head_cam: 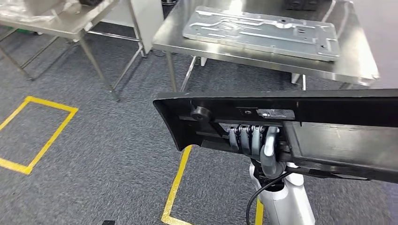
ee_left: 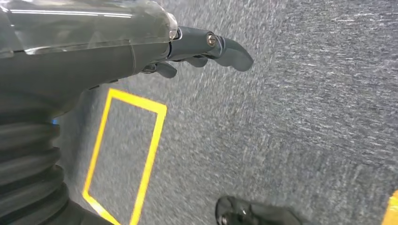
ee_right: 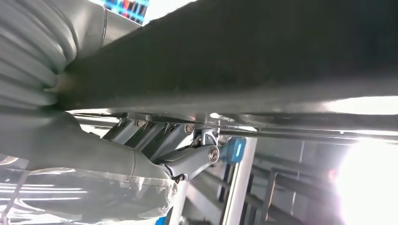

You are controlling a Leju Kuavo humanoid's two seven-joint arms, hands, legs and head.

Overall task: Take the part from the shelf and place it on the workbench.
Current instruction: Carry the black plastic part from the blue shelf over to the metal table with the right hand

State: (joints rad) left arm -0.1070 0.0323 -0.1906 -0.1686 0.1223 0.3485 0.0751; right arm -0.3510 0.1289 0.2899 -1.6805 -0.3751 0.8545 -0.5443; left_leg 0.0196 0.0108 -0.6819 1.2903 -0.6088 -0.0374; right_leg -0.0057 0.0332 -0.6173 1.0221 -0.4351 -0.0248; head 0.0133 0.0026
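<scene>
gripping the long black part (head_cam: 291,126) from beneath, level and short of the workbench (head_cam: 356,65), the right hand (head_cam: 253,140) should keep it flat and set it beside the metal plate (head_cam: 263,30), while the left hand (ee_left: 206,47) hangs empty, fingers loosely extended.

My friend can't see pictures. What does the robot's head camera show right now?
The robot's right hand grips a long black part from below, holding it level in front of its body. Ahead stands a shiny steel workbench with a flat silver metal plate lying on it. Yellow tape lines mark the grey carpet.
</scene>
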